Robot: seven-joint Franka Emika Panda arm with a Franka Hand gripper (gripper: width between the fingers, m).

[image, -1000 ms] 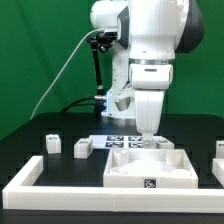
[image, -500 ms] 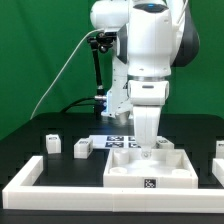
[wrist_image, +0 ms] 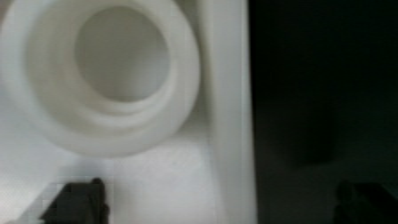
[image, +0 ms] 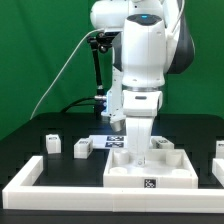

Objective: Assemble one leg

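Note:
My gripper [image: 133, 150] hangs low over the far left corner of the wide white tray-shaped piece [image: 180, 172]. In the wrist view its two dark fingertips [wrist_image: 75, 200] stand wide apart, so my gripper [wrist_image: 219, 202] is open and empty. Between them lie the white tray surface with a round recess [wrist_image: 107, 80] and the black table. Two small white legs with tags stand on the table at the exterior view's left, one [image: 52, 142] further left than the other [image: 82, 148]. Both are apart from the gripper. Another white block [image: 220, 150] shows at the right edge.
The marker board [image: 116, 141] lies behind the tray, partly hidden by my arm. A white L-shaped rail [image: 30, 176] borders the table's left and front. A black stand with a cable [image: 97, 70] rises at the back.
My arm has moved toward the exterior view's left and slightly lower over the tray's far left part. The legs and the tray have not moved.

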